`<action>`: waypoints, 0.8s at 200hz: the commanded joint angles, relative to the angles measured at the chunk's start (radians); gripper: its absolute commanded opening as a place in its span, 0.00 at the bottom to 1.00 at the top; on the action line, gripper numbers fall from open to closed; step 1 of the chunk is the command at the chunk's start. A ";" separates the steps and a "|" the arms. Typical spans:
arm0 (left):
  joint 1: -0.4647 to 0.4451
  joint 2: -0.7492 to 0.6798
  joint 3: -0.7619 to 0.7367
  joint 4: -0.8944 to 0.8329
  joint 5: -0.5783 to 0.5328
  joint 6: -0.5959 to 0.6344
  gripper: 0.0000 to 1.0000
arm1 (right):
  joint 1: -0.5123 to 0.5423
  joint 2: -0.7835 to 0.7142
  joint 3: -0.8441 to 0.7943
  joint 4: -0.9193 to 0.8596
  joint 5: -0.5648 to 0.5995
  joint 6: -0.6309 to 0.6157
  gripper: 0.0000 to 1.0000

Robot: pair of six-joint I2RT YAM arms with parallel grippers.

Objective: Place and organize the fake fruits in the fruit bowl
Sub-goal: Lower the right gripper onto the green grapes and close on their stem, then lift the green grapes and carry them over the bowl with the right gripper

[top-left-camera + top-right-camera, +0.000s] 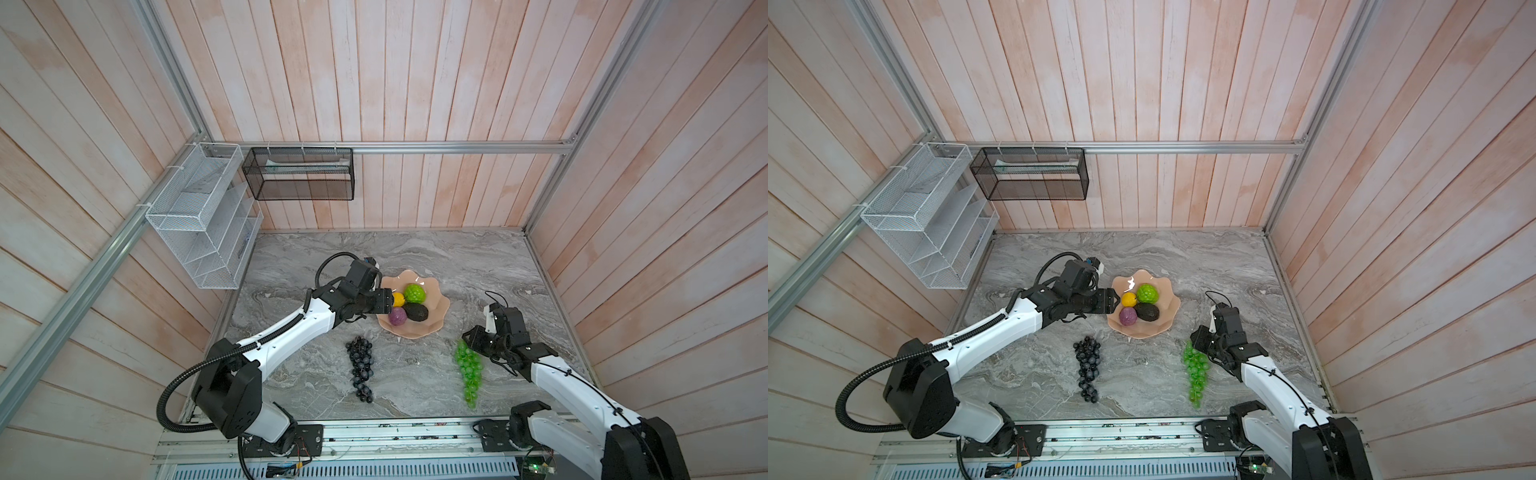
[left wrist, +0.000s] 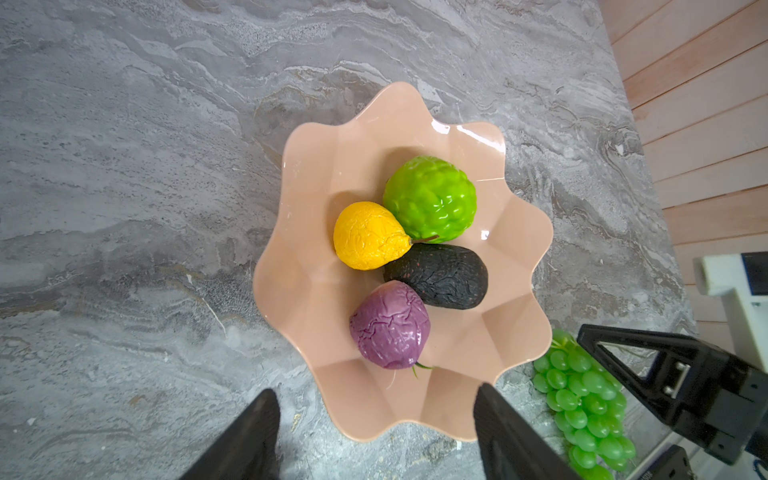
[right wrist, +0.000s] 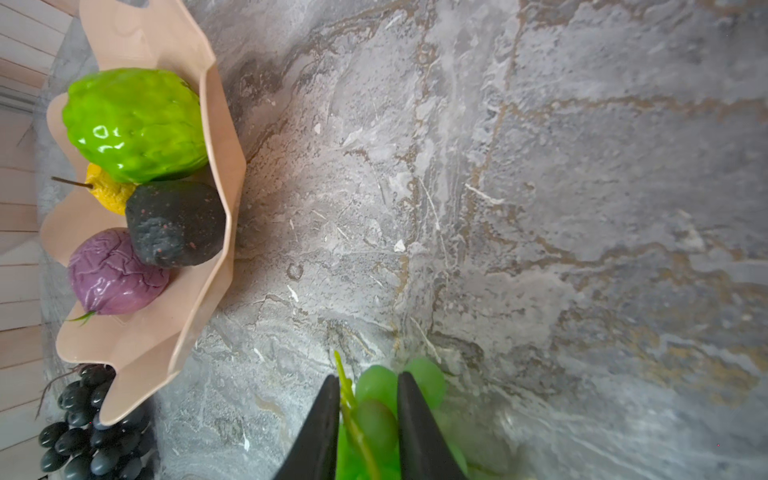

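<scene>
My right claw [image 3: 369, 380] is clenched on the top end of the green grape bunch [image 1: 468, 368], with a grape and the stem pinched between its fingers. The rest of the bunch trails back under the wrist. My left claw [image 2: 376, 395] hangs released, jaws wide, over the near rim of the fruit bowl [image 2: 316, 266]. Just ahead of it in the bowl sit the purple fruit [image 2: 390, 325], avocado [image 2: 438, 276], yellow fruit [image 2: 368, 236] and bumpy green ball [image 2: 430, 198], clustered together. The dark grape bunch [image 1: 360, 368] lies on the worktop [image 1: 415, 257], apart from both claws.
</scene>
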State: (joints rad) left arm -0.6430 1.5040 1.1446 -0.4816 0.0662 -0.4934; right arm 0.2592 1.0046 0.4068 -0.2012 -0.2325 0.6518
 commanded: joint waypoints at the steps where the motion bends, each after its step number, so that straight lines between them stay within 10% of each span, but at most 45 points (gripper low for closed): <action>1: 0.005 -0.004 0.028 -0.014 -0.019 0.011 0.76 | 0.003 0.004 0.007 0.029 -0.027 -0.014 0.17; 40: 0.006 -0.007 0.028 -0.017 -0.025 0.013 0.76 | 0.003 -0.030 0.019 0.005 -0.001 -0.035 0.00; 160: 0.005 -0.043 0.029 -0.035 -0.029 -0.005 0.76 | 0.011 -0.290 0.146 -0.167 0.050 -0.092 0.00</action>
State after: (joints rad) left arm -0.6430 1.4933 1.1500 -0.4973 0.0532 -0.4942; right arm 0.2611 0.7536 0.4629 -0.3019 -0.2028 0.5941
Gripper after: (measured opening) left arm 0.762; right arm 0.049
